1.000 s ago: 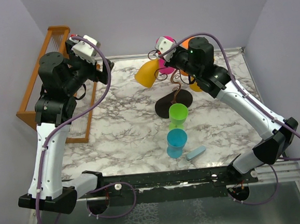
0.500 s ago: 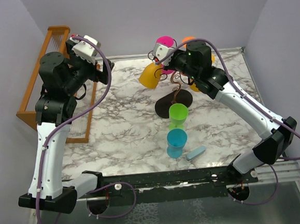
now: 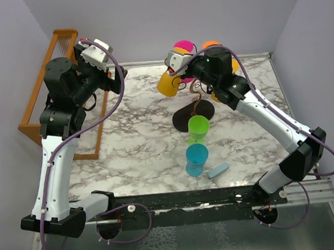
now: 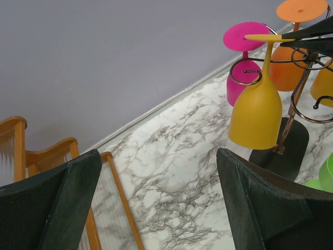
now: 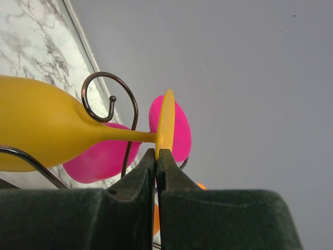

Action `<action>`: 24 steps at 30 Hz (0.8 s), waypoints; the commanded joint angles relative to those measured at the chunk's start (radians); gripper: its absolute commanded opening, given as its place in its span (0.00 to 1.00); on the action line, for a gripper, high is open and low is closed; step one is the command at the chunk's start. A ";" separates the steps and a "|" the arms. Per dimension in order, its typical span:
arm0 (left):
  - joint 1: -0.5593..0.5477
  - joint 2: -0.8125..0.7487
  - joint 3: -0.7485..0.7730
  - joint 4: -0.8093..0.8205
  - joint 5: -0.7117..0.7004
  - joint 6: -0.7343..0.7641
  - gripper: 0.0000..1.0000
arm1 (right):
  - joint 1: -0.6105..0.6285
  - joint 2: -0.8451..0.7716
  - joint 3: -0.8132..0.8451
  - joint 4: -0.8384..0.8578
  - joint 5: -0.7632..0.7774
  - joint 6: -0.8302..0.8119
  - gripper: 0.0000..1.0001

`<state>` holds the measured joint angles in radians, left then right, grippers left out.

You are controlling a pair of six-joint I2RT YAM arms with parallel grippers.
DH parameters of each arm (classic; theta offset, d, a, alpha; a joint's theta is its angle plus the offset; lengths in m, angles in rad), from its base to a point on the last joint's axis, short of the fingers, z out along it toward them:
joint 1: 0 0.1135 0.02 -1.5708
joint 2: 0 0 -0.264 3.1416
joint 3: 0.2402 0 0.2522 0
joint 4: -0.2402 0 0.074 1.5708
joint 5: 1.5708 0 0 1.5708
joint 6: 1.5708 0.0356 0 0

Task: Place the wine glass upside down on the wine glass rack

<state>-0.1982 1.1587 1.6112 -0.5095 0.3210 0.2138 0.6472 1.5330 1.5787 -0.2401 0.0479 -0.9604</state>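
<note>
Hidden or unclear first:
- Top view: the right gripper (image 3: 173, 66) and its arm cover most of the wine glass rack (image 3: 193, 118). Only the black oval base, part of the twisted stem and a few curls show.
- Can't tell from any view whether the glass stem sits inside a curl or just beside it. The right wrist view shows 1 curl crossing the stem near the bowl, but depth is unclear.
- Left wrist view: a 4th glass, yellow-orange (image 4: 323, 83), is cut off at the right edge. So is the green cup (image 3: 198, 128).

Task item:
- The yellow wine glass (image 4: 257, 112) is inverted, bowl down and foot up, slightly tilted. It hangs in the air at the rack's left side, clear of the marble table (image 3: 139, 139).
- The right gripper's fingers are pinched tight on the rim of its flat foot, with no gap showing between the 2 pads.

Left gripper (image 4: 156, 156): fingers spread wide with nothing between them. It is well apart from the wire rack, up by the wooden rack (image 3: 57, 52) at the table's left edge.

Around:
- The pink glass (image 4: 242, 78) and orange glass (image 4: 291, 62) hang inverted on the wire rack, just behind the yellow one. The pink one is the closest.
- The green cup stands just beside the base on the near side.
- The blue cup (image 3: 196, 159) stands nearer again, just beside the green one.
- A small pale blue block (image 3: 218, 170) lies on the marble just right of the blue cup.
</note>
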 commanded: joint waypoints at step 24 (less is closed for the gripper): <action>0.004 -0.005 -0.013 0.020 0.015 0.008 0.95 | 0.008 0.078 0.041 0.064 -0.031 -0.104 0.01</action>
<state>-0.1982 1.1606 1.6108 -0.5091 0.3214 0.2165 0.6472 1.6005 1.5780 -0.2012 0.0502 -1.0603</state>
